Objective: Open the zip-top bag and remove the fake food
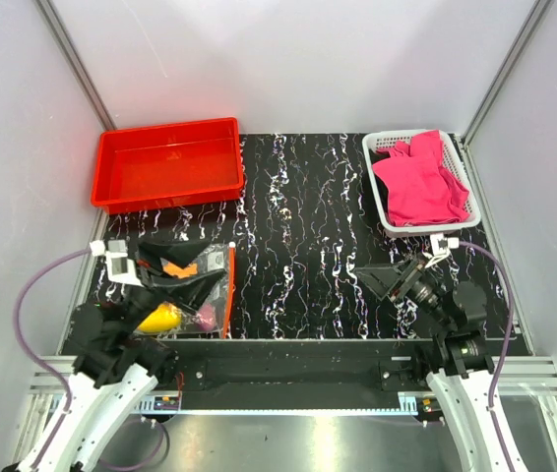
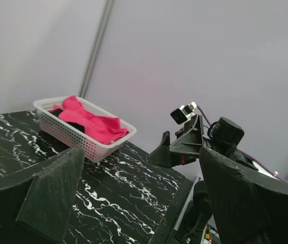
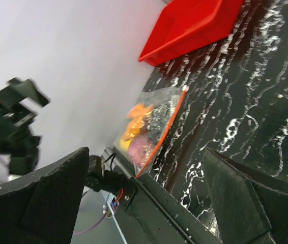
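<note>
The clear zip-top bag [image 1: 212,270] lies at the front left of the black marbled table, its orange-red zip strip [image 1: 230,290] facing right. Inside it shows fake food: a yellow fruit [image 1: 160,318], a purple piece [image 1: 205,317] and orange bits [image 1: 182,267]. My left gripper [image 1: 182,277] is open and hangs over the bag, hiding part of it; its wrist view looks across the table and misses the bag. My right gripper [image 1: 397,275] is open and empty at the front right. Its wrist view shows the bag [image 3: 151,127] lying flat with the orange [image 3: 136,119] and purple [image 3: 143,150] pieces inside.
A red tray [image 1: 165,162] stands at the back left and also shows in the right wrist view [image 3: 195,25]. A white basket [image 1: 387,147] holding a pink cloth [image 1: 418,182] stands at the back right. The left wrist view also shows the basket [image 2: 67,134].
</note>
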`<action>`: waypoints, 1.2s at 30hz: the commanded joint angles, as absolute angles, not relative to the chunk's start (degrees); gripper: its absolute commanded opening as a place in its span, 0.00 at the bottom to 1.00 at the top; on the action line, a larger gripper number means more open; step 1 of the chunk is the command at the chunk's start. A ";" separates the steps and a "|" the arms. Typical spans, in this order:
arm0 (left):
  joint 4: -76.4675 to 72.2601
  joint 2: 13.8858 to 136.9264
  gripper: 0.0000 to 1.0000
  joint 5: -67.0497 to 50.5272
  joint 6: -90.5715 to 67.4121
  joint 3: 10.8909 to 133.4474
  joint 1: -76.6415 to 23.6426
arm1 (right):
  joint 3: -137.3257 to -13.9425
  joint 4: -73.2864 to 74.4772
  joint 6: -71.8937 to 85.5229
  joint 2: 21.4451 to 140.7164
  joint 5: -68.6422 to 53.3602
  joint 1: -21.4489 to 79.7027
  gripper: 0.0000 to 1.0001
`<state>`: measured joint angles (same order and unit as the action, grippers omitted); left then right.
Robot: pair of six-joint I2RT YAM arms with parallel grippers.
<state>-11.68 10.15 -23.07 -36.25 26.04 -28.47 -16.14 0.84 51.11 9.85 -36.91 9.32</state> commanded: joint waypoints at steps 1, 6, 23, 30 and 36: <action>5.00 11.08 0.99 -18.20 -32.78 33.13 -28.65 | -22.75 11.77 45.70 16.58 -30.95 9.14 1.00; 25.94 6.69 0.99 2.32 -49.37 37.52 -28.74 | -28.03 8.62 48.07 24.94 -38.13 9.14 1.00; 36.12 6.94 0.99 -4.48 -47.28 42.98 -28.65 | -45.61 -5.79 46.15 63.88 -28.05 34.27 1.00; 37.18 8.61 0.99 -10.36 -48.61 42.36 -28.65 | -53.33 -16.34 47.81 84.50 -26.81 42.36 1.00; 37.97 9.93 0.99 -10.90 -46.58 43.85 -28.65 | -58.26 -24.51 48.52 98.76 -27.42 45.61 1.00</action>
<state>38.09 8.45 -7.75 -47.97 41.52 -28.56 -54.61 -15.33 48.01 92.97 -28.05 44.14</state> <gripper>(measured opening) 0.987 0.994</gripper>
